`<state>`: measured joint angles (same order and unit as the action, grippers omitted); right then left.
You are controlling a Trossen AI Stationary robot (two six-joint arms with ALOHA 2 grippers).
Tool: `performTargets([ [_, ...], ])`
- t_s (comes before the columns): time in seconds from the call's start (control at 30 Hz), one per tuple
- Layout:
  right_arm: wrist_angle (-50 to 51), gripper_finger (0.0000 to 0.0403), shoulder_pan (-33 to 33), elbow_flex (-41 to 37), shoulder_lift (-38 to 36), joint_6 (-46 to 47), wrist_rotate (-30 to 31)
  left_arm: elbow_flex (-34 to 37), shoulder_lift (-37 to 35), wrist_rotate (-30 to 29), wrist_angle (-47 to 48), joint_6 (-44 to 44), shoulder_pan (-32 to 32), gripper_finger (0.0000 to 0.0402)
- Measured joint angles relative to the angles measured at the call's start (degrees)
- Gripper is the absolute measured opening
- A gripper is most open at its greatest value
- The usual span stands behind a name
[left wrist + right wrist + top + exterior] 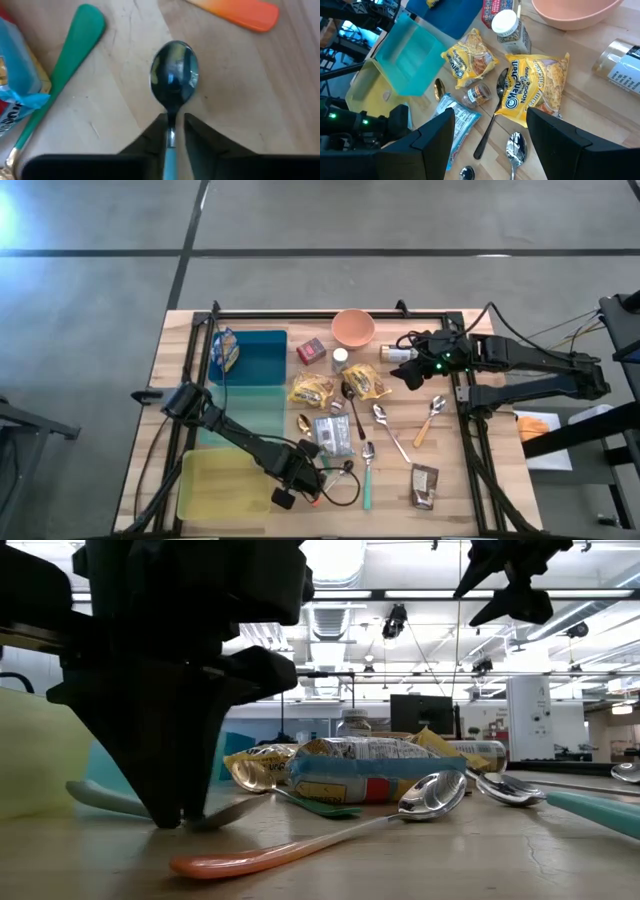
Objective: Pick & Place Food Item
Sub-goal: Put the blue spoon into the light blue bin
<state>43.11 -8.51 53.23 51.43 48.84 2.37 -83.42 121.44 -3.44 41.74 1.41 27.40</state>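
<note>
Pale wooden planks form the table (150,430), framed by a black rail. At its left side lie flat blue (262,355), teal (240,415) and yellow (215,485) plastic trays. Yellow crinkled noodle packets (532,82), one reading "Chicken", lie mid-table beside a salmon bowl (353,328). Near the front edge, the left gripper (174,131) pinches the handle of a shiny steel spoon (175,72). The right gripper (487,132) hovers over the packets, fingers spread, holding nothing.
</note>
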Motion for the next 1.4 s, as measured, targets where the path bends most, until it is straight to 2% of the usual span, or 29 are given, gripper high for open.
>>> performTargets([
  [0.07,0.02,0.0241,0.0,0.0,-0.19,0.02,-0.01,0.01,0.0,-0.12,-0.06,-0.02,0.02,0.002],
  [0.2,-0.02,0.0241,0.0,0.0,-0.47,0.02,0.11,0.02,0.11,-1.67,-1.04,0.33,-0.19,0.0004],
  [1.4,-0.17,0.0241,0.0,0.02,-0.77,0.72,0.2,0.17,-5.88,-1.75,1.53,4.64,-1.31,0.0],
])
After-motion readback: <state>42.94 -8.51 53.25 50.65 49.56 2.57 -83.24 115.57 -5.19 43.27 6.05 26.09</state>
